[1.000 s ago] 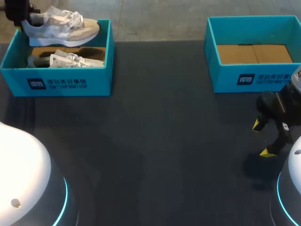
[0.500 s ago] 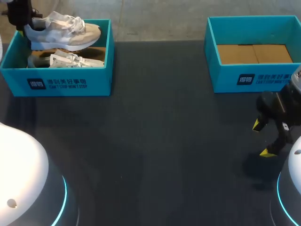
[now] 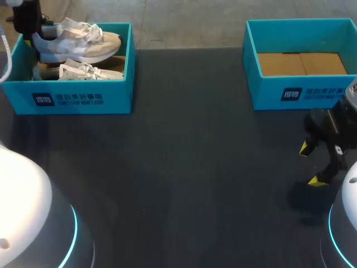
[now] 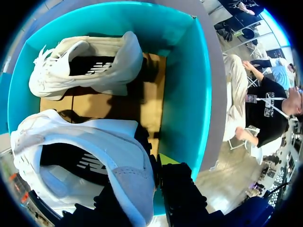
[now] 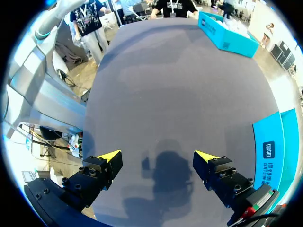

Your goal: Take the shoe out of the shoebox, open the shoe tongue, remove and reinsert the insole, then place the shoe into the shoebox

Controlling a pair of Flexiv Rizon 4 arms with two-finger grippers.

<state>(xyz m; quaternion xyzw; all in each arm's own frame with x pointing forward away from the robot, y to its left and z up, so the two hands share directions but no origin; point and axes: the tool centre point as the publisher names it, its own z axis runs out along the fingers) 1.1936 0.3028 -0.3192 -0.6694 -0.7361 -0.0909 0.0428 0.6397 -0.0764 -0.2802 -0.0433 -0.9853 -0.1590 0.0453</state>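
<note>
The left jaws are closed on the heel of a white shoe [image 4: 80, 161]. In the left wrist view the heel collar is pinched between two black fingers [image 4: 182, 189], one on the inside and one on the outside of the shoe. The dark insole with its white print can be seen through the shoe's opening. In the head view the shoe [image 3: 78, 43] is held raised over the rear part of the left shoebox [image 3: 78, 100], with its toe pointed toward the box's right wall and the black wrist of the left arm [image 3: 28, 17] at its heel. A second shoe [image 4: 85, 64], also white, is seen lying on the brown cardboard floor of the same teal box [image 4: 189, 94], ahead of the held one. In the head view it [image 3: 78, 71] lies just below the raised shoe, nearer the printed front wall.

The right jaws are spread wide and nothing is held between them. Their yellow tips [image 5: 110, 156] are set well apart over bare, dark tabletop [image 5: 180, 94], where a shadow is cast beneath them. In the head view the right arm [image 3: 334, 134] is placed near the table's right edge, in front of the right shoebox [image 3: 301, 92] and apart from it. Only brown cardboard is shown inside that box. The two teal boxes are set well apart at the far side of the tabletop [image 3: 195, 167], one toward each corner.
</note>
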